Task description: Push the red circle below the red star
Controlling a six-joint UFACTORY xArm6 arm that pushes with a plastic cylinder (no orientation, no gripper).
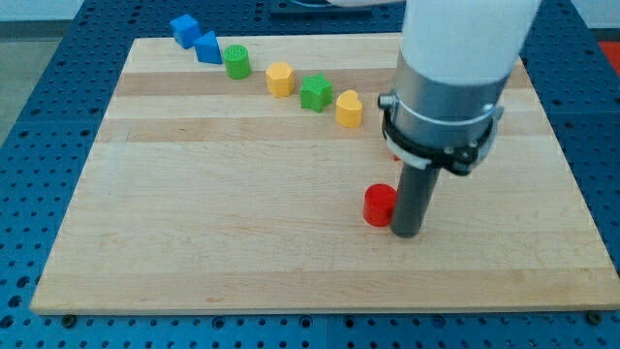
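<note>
Right then, the rod's tip (pixel 405 234) stood touching the small red plastic circle (pixel 380 205), which lay just to its view-left; a red sliver, possibly the red star (pixel 389 152), peeked from behind the arm above; no fingers existed to spread

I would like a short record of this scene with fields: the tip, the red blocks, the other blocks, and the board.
tip: my tip rests on the board, touching or nearly touching the red circle's right side
red circle: red circle, right of the board's centre
red star: mostly hidden behind the arm; only a red sliver shows
other blocks: curved row at the view's top: blue cube, blue block, green cylinder, yellow block, green star, yellow heart
board: wooden board
</note>
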